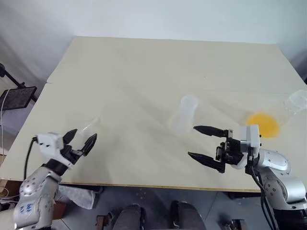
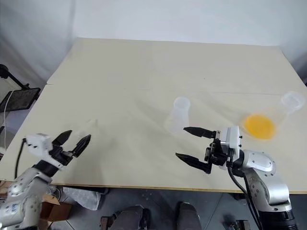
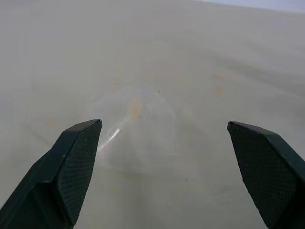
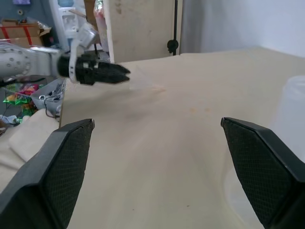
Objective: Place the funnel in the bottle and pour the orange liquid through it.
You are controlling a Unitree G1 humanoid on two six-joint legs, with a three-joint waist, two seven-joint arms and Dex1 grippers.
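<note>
With nothing held, the wide-open left claw (image 1: 79, 139) faced the funnel (image 3: 136, 126), seemingly light, slippery plastic best pinched across its rim.

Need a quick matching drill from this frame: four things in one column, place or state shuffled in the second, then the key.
Things
1. funnel
2. bottle
3. clear cup
4. right gripper

Place or state
A. stands near the middle of the table
B. open, pointing toward the robot's left, holding nothing
C. just ahead of the open left gripper
D. on the table's right side, orange liquid in its wide base

Pairs: 1-C, 2-A, 3-D, 4-B
</note>
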